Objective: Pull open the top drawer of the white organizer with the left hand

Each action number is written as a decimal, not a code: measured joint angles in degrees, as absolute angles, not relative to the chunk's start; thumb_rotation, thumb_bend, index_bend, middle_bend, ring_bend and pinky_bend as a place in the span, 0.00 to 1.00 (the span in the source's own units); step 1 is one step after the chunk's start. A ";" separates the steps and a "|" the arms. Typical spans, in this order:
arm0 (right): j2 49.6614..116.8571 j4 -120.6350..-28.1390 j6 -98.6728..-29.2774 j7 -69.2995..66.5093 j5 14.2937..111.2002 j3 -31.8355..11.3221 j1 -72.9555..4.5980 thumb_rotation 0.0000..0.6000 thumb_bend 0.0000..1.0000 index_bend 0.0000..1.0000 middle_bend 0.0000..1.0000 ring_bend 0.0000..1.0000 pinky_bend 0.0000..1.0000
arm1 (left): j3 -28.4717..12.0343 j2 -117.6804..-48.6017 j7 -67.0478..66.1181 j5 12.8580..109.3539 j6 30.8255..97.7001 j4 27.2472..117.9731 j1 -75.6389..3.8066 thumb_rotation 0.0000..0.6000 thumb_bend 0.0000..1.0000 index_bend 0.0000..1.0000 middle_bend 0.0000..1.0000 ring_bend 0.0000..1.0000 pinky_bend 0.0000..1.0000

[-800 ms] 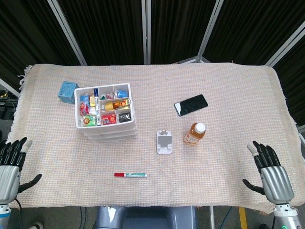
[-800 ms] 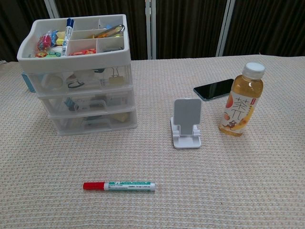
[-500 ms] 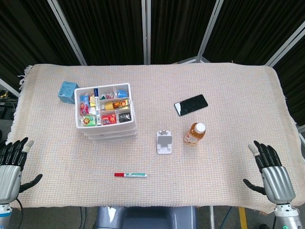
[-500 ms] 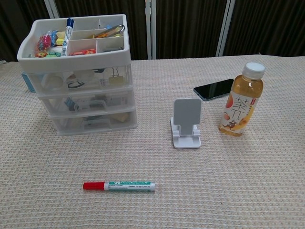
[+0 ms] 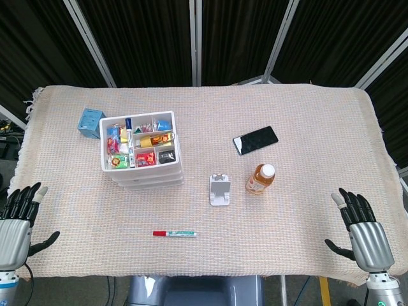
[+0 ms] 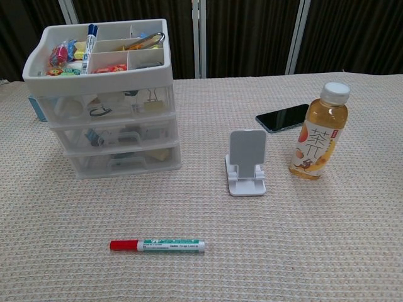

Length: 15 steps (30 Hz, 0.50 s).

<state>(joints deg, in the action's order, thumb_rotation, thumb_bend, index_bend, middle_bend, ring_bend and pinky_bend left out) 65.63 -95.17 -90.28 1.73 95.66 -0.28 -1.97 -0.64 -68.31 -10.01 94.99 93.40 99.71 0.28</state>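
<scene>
The white organizer (image 5: 143, 153) (image 6: 107, 100) stands left of centre on the woven cloth, its top tray full of small coloured items. Its top drawer (image 6: 106, 104) is clear-fronted and sits flush with the two drawers below. My left hand (image 5: 16, 223) hovers at the table's near left corner, fingers spread, holding nothing, well away from the organizer. My right hand (image 5: 363, 229) is at the near right corner, fingers also spread and empty. Neither hand shows in the chest view.
A red-capped marker (image 5: 174, 234) (image 6: 157, 245) lies in front of the organizer. A white phone stand (image 5: 220, 190) (image 6: 246, 162), a tea bottle (image 5: 261, 178) (image 6: 319, 131) and a black phone (image 5: 255, 139) (image 6: 283, 117) sit to the right. A blue box (image 5: 91, 122) is behind the organizer's left side.
My left hand has barely moved. Everything else is unchanged.
</scene>
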 measured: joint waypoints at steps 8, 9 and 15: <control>65.44 -95.27 -90.13 1.11 95.06 -0.46 -1.98 1.00 0.02 0.00 0.00 0.00 0.00 | -1.57 -70.97 -1.29 95.40 93.74 99.69 -0.86 1.00 0.60 0.00 0.77 0.76 0.61; 65.37 -95.34 -90.23 1.01 95.08 -0.49 -1.96 1.00 0.02 0.00 0.00 0.00 0.00 | -1.51 -71.23 0.36 95.46 93.36 99.78 -1.16 1.00 0.63 0.00 0.78 0.77 0.63; 64.92 -95.64 -90.54 0.32 95.16 -0.49 -1.83 1.00 0.02 0.00 0.00 0.00 0.00 | -0.49 -72.21 11.10 95.26 86.74 101.40 -4.47 1.00 0.69 0.00 0.81 0.79 0.65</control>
